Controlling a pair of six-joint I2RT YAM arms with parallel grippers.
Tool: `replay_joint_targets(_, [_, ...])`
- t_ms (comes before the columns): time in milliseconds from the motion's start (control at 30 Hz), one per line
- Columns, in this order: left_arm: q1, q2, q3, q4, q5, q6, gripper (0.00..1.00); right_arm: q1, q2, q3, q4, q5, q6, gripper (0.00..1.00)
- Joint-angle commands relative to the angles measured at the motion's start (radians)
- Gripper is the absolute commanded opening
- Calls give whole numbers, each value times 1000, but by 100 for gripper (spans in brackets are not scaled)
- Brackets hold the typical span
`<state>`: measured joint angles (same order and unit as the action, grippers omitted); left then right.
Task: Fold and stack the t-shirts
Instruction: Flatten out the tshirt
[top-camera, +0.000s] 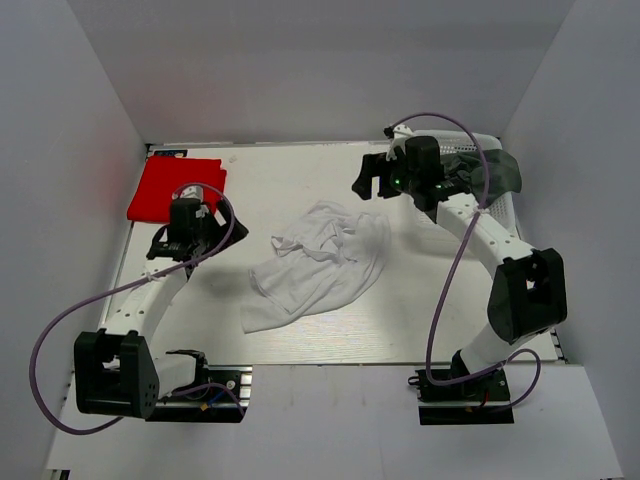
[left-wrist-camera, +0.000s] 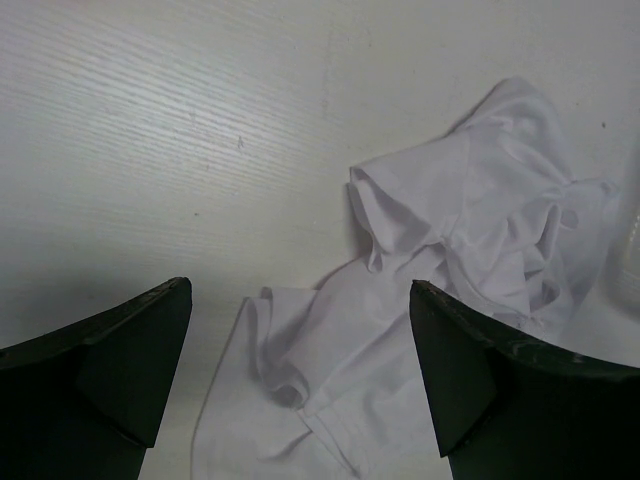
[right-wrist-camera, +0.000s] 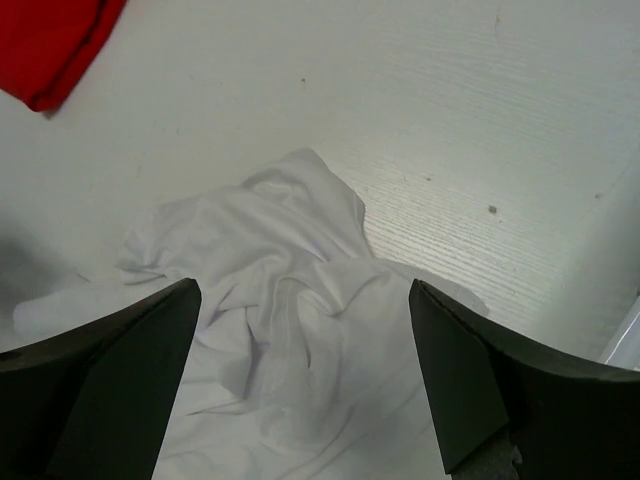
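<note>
At the middle of the table (top-camera: 290, 175) the white t-shirt (top-camera: 318, 265) lies crumpled. The red t-shirt (top-camera: 175, 190) lies flat at the far left, the dark grey-green t-shirt (top-camera: 497, 170) far right. The left gripper (left-wrist-camera: 300, 290) and right gripper (right-wrist-camera: 305, 290) flank the white one, both wide open and empty.

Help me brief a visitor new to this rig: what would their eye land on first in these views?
A crumpled white t-shirt sprawls at the centre of the scene. A bright red t-shirt lies folded flat at the far left corner, and a dark grey-green t-shirt is bunched at the far right. The left gripper and right gripper hang open, facing the white one.
</note>
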<state>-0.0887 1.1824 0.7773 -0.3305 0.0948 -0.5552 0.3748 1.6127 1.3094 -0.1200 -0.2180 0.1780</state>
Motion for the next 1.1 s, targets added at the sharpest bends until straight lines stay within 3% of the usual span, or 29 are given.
replay_joint_targets(0, [-11, -18, -45, -10, 79, -43, 100, 44, -28, -21, -13, 88, -31, 90])
replay_joint_targets(133, [-39, -44, -142, -73, 60, -91, 100, 104, 16, -45, -36, 176, -89, 90])
replay_joint_targets(267, [-57, -79, -207, -105, 60, -129, 95, 134, 88, -50, -52, 340, -34, 90])
replay_joint_targets(367, [-77, -93, -216, -93, 60, -129, 85, 134, 121, -58, -49, 399, 9, 90])
replay_joint_targets(633, [-141, 22, -165, -26, 80, -107, 76, 127, 193, -53, 10, 465, 34, 90])
replay_joint_targets(733, [-164, 63, -145, -15, 80, -107, 66, 127, 249, -15, 9, 494, 60, 90])
replay_joint_targets(767, [-175, 63, -145, -5, 80, -107, 56, 122, 283, -6, 17, 499, 60, 90])
replay_joint_targets(867, [-186, 85, -145, 22, 92, -98, 37, 121, 337, 51, 20, 493, 63, 90])
replay_joint_targets(900, [-197, 94, -136, 22, 92, -98, 19, 124, 367, 83, 14, 490, 63, 90])
replay_joint_targets(967, [-206, 103, -122, 22, 79, -98, 0, 122, 401, 126, 14, 486, 66, 87])
replay_joint_targets(1000, [-206, 103, -110, 22, 79, -98, 0, 121, 432, 134, 23, 488, 67, 83])
replay_joint_targets(1033, [-206, 103, -110, 22, 79, -88, 0, 121, 440, 140, 25, 486, 72, 73])
replay_joint_targets(1067, [-206, 103, -110, 36, 79, -88, 0, 121, 446, 155, 23, 499, 81, 45])
